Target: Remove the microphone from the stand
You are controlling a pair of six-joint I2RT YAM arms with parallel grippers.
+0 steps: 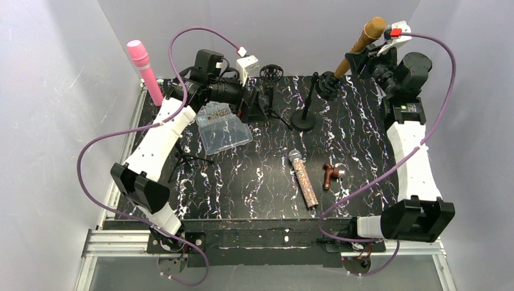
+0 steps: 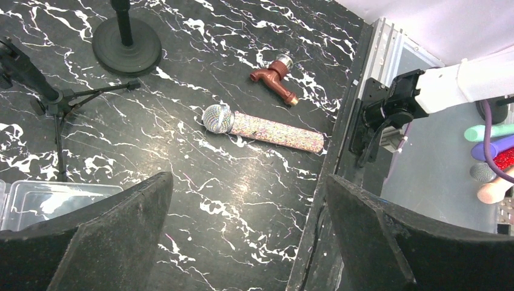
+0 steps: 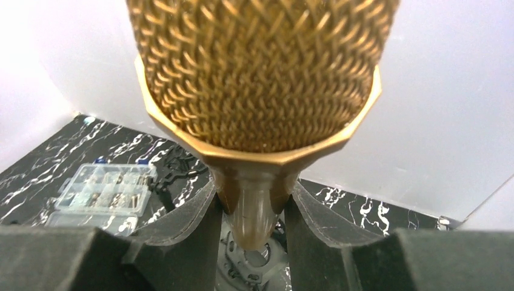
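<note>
My right gripper point(image 1: 362, 56) is shut on the handle of a gold microphone point(image 1: 363, 41), which is held tilted at the back right. Its fingers point(image 3: 197, 224) press both sides of the handle just under the gold mesh head point(image 3: 257, 73). The handle's rounded tail shows just above the black clip point(image 1: 330, 82) of the stand point(image 1: 305, 112); I cannot tell whether they touch. The left gripper point(image 1: 257, 103) hovers open over the table with nothing between its fingers point(image 2: 109, 236).
A glittery microphone point(image 1: 303, 179) and a brown tap-shaped piece point(image 1: 330, 174) lie mid-table. A clear parts box point(image 1: 221, 127) sits at the left, near a small black tripod point(image 2: 57, 103). A pink microphone point(image 1: 144, 70) stands upright at the back left. Purple cables loop around both arms.
</note>
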